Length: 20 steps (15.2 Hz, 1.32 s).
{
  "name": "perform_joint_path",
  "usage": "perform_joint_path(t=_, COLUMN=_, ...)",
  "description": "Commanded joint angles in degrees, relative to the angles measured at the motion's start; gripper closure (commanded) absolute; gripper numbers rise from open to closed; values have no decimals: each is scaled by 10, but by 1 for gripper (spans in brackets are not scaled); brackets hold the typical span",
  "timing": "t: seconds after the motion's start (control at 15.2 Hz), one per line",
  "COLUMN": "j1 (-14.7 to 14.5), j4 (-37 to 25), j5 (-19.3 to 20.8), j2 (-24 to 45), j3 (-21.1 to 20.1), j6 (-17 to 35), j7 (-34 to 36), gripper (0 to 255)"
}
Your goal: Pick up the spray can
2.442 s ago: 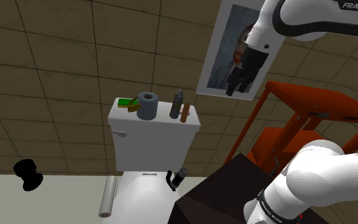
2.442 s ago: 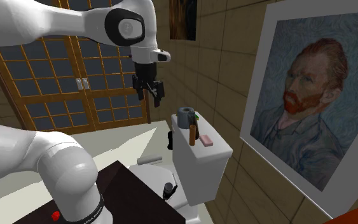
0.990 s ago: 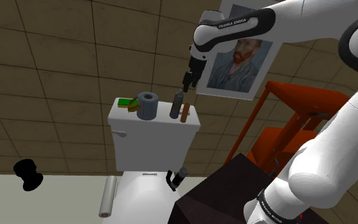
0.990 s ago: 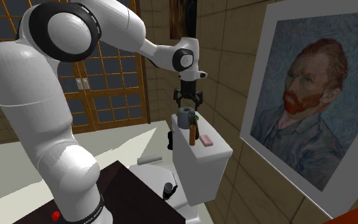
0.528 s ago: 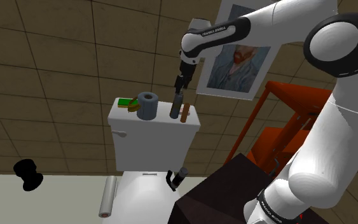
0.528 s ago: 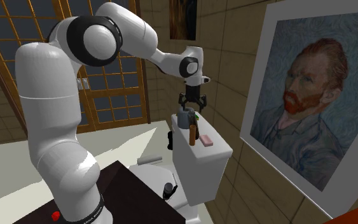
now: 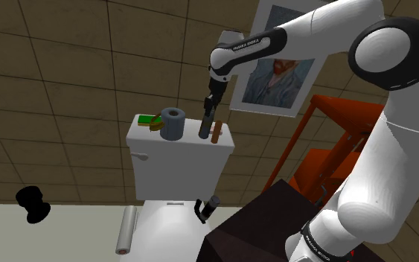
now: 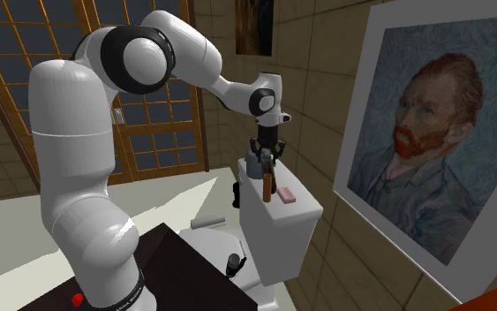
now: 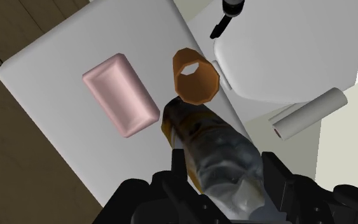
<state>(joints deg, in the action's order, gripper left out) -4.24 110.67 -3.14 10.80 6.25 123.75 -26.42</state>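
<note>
The spray can [image 7: 204, 129] is a dark grey cylinder standing upright on the white toilet tank lid [image 7: 144, 134], next to a brown tube [image 7: 216, 135]. My gripper [image 7: 208, 112] comes straight down over the can's top and is still open around it. In the wrist view the can [image 9: 217, 149] sits between the two open black fingers [image 9: 177, 173], with the gripper [image 9: 225, 170] around its upper part. In the second exterior view the gripper [image 8: 265, 152] stands above the tank, hiding most of the can.
On the lid also stand a grey roll [image 7: 173, 123], a pink soap bar [image 9: 120, 94] and green and brown items [image 7: 150, 120]. A portrait [image 7: 274, 71] hangs behind. An orange-red rack [image 7: 349, 138] stands to the shoulder view's right. A white roll [image 7: 128, 229] lies on the floor.
The gripper came down from above the tank onto the spray can, and its fingers stayed open. The can still stands on the lid.
</note>
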Motion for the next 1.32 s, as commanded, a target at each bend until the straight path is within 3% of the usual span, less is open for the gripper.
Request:
perform_joint_path(t=0.0, j1=0, j4=0, j5=0, j2=0, j3=0, j6=1, j7=0, gripper=255)
perform_joint_path(t=0.46, j1=0, j4=1, j5=0, j2=0, j3=0, j6=1, j7=0, gripper=255)
perform_joint_path(t=1.25, j1=-1, j4=-55, j5=6, j2=-30, j3=1, j6=-84, j7=6, gripper=255)
